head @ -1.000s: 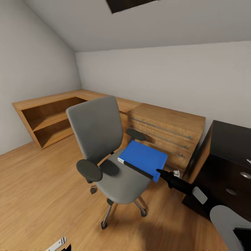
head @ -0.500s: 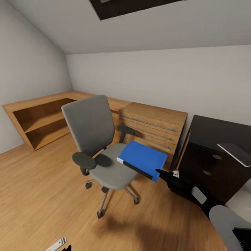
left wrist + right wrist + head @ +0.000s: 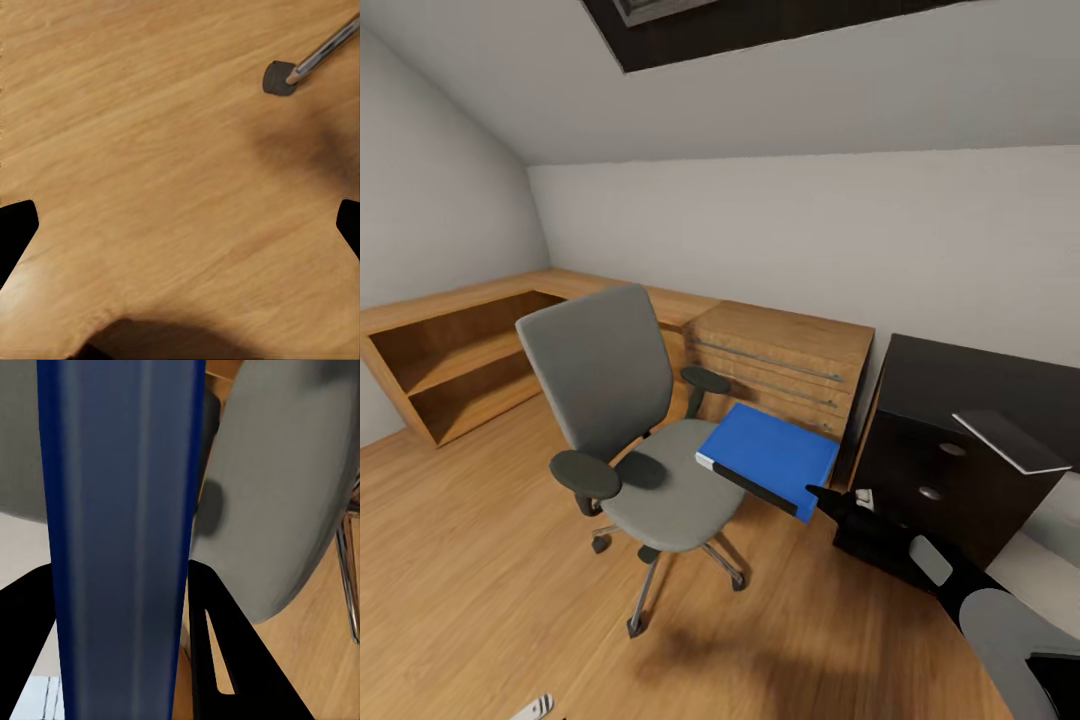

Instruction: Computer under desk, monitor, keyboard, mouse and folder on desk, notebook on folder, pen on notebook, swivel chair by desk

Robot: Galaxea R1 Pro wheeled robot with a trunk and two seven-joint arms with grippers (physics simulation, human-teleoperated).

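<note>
A bedroom with a sloped ceiling and a wooden floor, seen from the robot's head.

The right claw [image 3: 822,492] has hold of a bright blue folder [image 3: 770,457] by its near corner and carries it in the air, level, just beside the front edge of the chair's seat. In the right wrist view the folder's edge [image 3: 120,540] runs between the two black fingers [image 3: 225,660], which are closed against it.

The grey swivel chair [image 3: 630,420] stands on the floor near the folder, its seat bare, so the folder is already off the chair. Beyond the folder is a light-wood drawer chest [image 3: 780,365] against the wall. To the far side of the folder from the chair is the black desk [image 3: 960,400] with its drawer unit and round knobs. A thin grey slab rests on that surface at its near edge; what it is cannot be told.

The left claw [image 3: 180,225] hangs over bare floor with its fingers spread wide and nothing between them. A chrome chair leg with a black castor [image 3: 279,78] lies near it.

Judging the task: the folder has been lifted but not yet set down on the surface. The computer, monitor, keyboard, mouse, notebook and pen cannot be made out here, so their state is unknown. The chair stands well apart from the desk and would need moving next to it.
</note>
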